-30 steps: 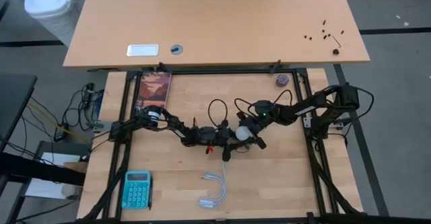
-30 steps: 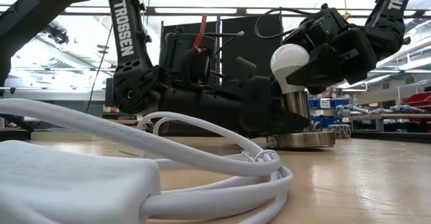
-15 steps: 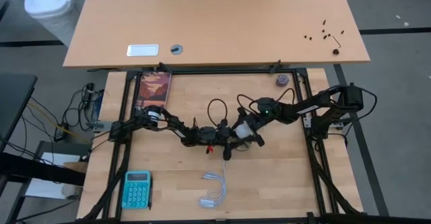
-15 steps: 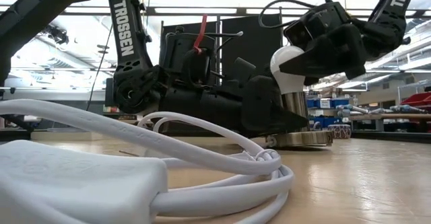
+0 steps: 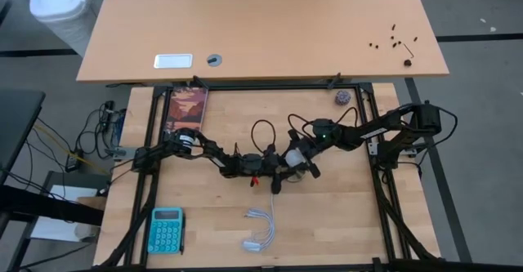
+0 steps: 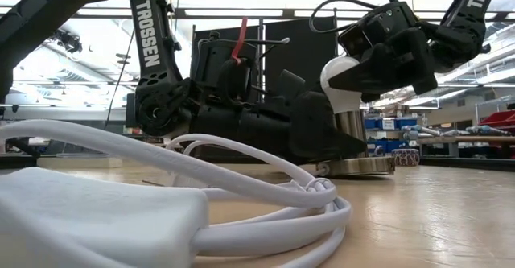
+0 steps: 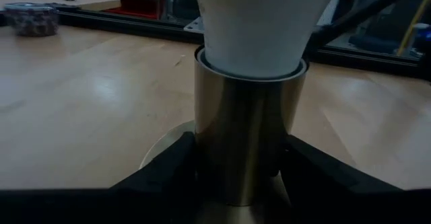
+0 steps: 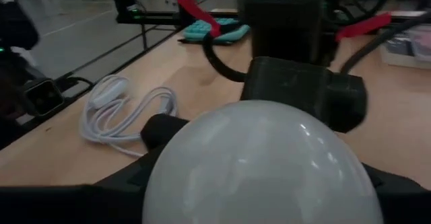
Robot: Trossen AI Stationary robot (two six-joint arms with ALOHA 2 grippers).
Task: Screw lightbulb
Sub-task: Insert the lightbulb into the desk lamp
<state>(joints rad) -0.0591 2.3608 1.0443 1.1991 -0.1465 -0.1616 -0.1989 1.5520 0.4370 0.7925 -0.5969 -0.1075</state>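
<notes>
So the lightbulb (image 6: 342, 79) is sitting upright in the brass socket (image 7: 248, 140), about the middle of the desk (image 5: 327, 215). In the left wrist view you can see the bulb's white neck going right down into the socket's metal sleeve.

The left end effector (image 7: 236, 177) is clamped narrow on the socket, one dark finger on each side of the sleeve, low down by the round base. That arm reaches in from the desk's left edge.

The right end effector (image 6: 354, 75) comes in from the right edge and sits around the top of the bulb. Its fingers (image 8: 168, 133) are on either side of the white globe, right up against it, though I honestly can't tell if they're pinching it or just loosely cupped.

Other stuff: a coiled white cord (image 5: 258, 231) near the front edge, a teal calculator (image 5: 166, 229) at the front left corner, and a small purplish ball (image 5: 342, 97) by the back right.
</notes>
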